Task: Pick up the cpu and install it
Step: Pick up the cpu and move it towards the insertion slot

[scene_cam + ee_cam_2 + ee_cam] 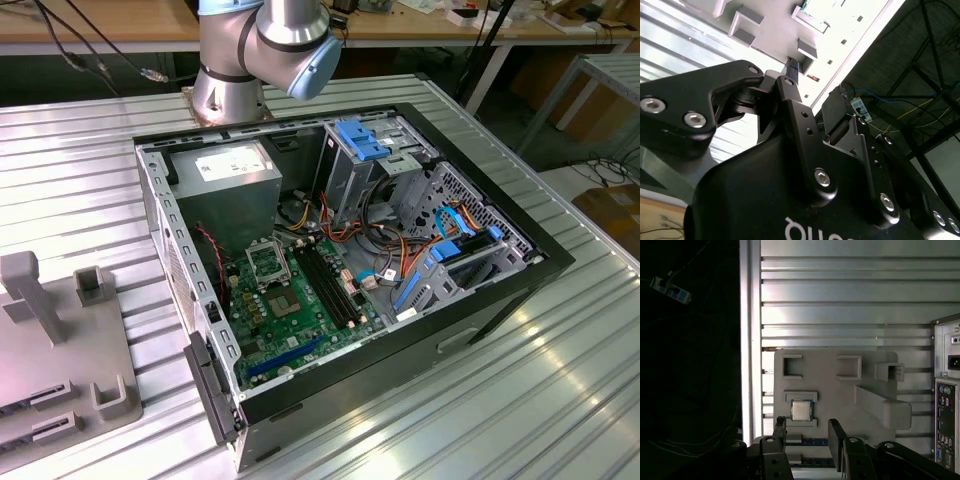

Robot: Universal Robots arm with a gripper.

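Fingers of the hand (808,437) are standing apart and gripping nothing, hanging over one edge of the grey holder plate (840,390). On that plate the cpu (800,410) is lying flat in a square recess, silver top facing up, just past the fingertips and not touching them. The ribbed metal bench (840,290) is carrying the plate, and the open computer case (400,370) is lying on its side just beside the plate, toward the exterior view's right of it. Inside the case, well apart from the plate, the motherboard (290,320) is showing its dark socket (268,265) in a silver frame.
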